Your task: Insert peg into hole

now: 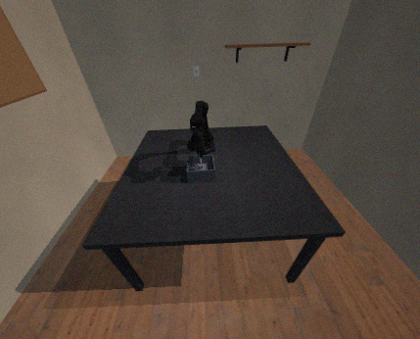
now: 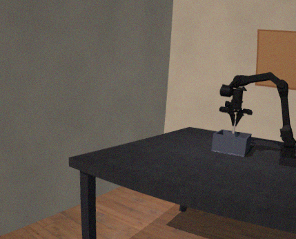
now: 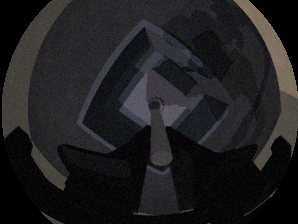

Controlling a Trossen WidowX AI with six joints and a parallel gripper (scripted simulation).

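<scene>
My gripper (image 2: pixel 234 121) is shut on the pale peg (image 2: pixel 234 128) and holds it upright, pointing down into the open grey box (image 2: pixel 230 142). In the wrist view the peg (image 3: pixel 157 137) runs from between my fingers down to the light plate (image 3: pixel 149 99) on the box floor. Its tip covers the spot where the hole is, and the hole shows as a dark ring around it. I cannot tell whether the tip touches the plate. In the top view the gripper (image 1: pixel 200 149) hangs just over the box (image 1: pixel 201 171), with the peg's lower end below the rim.
The box stands on a dark table (image 1: pixel 214 186) near its far side, close to the arm's base (image 2: pixel 288 145). The box walls (image 3: pixel 113 83) surround the peg on all sides. A shelf (image 1: pixel 267 47) is on the far wall.
</scene>
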